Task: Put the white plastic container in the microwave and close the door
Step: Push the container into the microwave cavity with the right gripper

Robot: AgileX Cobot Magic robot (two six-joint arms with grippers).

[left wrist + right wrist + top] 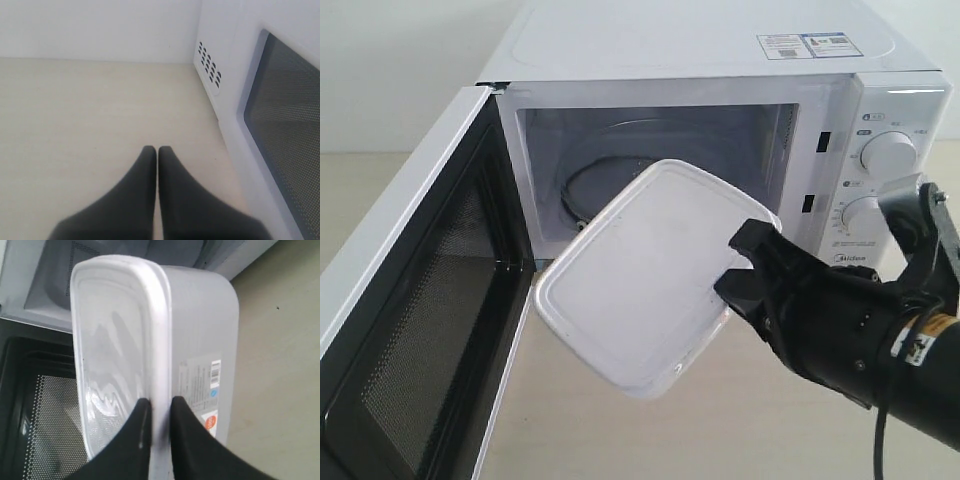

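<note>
The white plastic container (645, 270) hangs tilted in the air just in front of the microwave's (720, 60) open cavity. My right gripper (745, 270) is shut on its lid rim, one finger on the lid, one on the side wall. In the right wrist view the container (150, 330) fills the frame, with a label and red mark near my right gripper (159, 407). The door (415, 320) stands swung wide open at the left, black mesh inner face showing. My left gripper (157, 152) is shut and empty, low over the table beside the microwave's outer wall (220, 65).
A dark coiled cable (590, 185) lies inside the cavity. Two round dials (886, 153) sit on the right panel, close to my right arm. Beige tabletop (650, 430) stretches in front of the oven. The open door (285, 130) shows close beside the left gripper.
</note>
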